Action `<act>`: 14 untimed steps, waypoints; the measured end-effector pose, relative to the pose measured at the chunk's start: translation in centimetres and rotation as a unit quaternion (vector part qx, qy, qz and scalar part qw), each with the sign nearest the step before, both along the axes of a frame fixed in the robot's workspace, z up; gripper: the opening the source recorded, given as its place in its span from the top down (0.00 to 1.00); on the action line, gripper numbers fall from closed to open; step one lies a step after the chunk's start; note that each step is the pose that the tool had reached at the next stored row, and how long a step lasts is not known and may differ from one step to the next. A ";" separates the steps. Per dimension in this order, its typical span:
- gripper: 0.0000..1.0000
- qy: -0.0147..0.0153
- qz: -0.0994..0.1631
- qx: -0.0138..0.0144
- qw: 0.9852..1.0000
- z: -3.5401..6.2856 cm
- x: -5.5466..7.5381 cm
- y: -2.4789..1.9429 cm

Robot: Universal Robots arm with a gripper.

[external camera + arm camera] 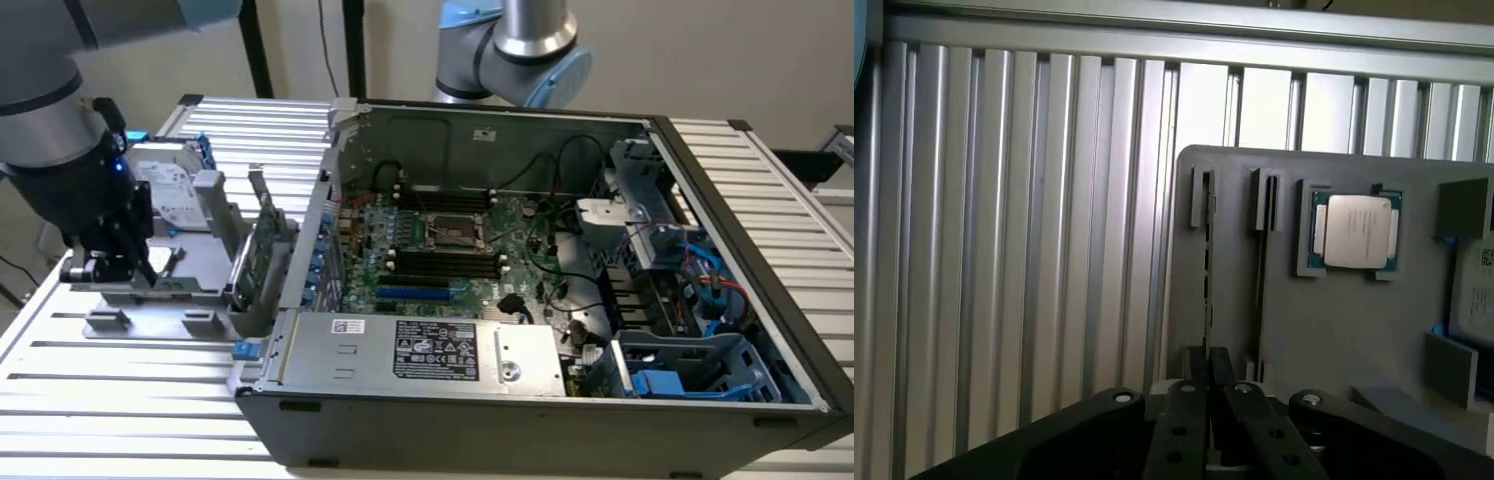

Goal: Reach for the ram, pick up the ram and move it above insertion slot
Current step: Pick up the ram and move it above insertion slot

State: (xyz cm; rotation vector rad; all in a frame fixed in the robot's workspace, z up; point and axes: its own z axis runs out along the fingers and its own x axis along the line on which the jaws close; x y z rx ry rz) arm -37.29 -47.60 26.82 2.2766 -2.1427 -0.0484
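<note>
Gripper (1207, 388) is down at the grey holder block (1334, 330). Its jaws are pinched together on the near end of the ram (1206, 270), which stands edge-on in 1 of the block's 2 narrow slots. Can't tell if the 2nd slot (1262, 250) holds anything. Ram not lifted, looks seated in the holder. CPU (1354, 230) sits in its pocket just beside those slots. The block sits on the ribbed table (80, 400) at the exterior view's left, with the upright expansion card (267, 245) and case wall (310, 230) between it and the motherboard's insertion slots (447, 265). Risks, my read: the grip is on a thin edge near 1 end, so a tilted pull could bind the stick in the holder or let it pivot in the jaws. A low path could clip the card or case wall.
</note>
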 end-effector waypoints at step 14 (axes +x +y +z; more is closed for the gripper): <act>0.87 0.001 0.005 0.002 1.000 6.39 3.9 0.00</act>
